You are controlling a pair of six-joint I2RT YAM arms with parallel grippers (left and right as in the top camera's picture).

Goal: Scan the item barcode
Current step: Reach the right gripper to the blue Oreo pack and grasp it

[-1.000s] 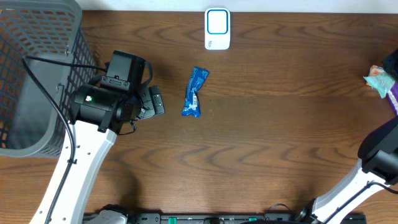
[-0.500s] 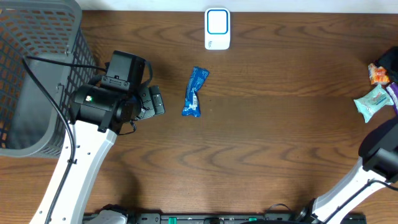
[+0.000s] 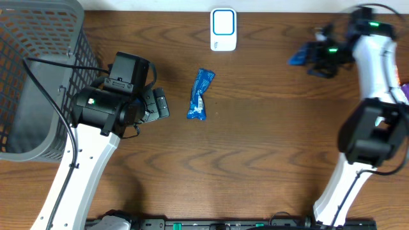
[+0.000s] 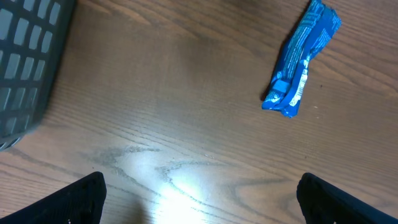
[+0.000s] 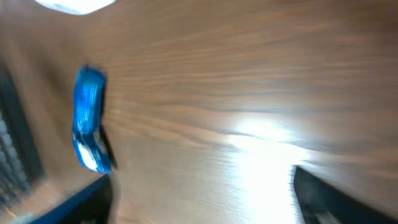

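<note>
Probably pickup stage; left hand [image 4: 199, 190] and right hand [image 5: 199, 193] both released, empty; next: grab packet [image 3: 200, 94] near scanner [image 3: 223, 29].

Glossy plastic wrapper [image 3: 200, 94], polished wood table [image 3: 268, 140], plastic mesh basket [image 3: 71, 45]

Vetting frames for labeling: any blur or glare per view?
Right wrist: heavy smear, blue packet streaked, glare patch on the table. Left wrist: sharp, glare on the wood at bottom centre. Overhead: crisp, evenly lit, only the right tool slightly soft.

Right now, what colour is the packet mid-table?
The packet is bright blue with white markings, clearest from the left wrist view.
</note>
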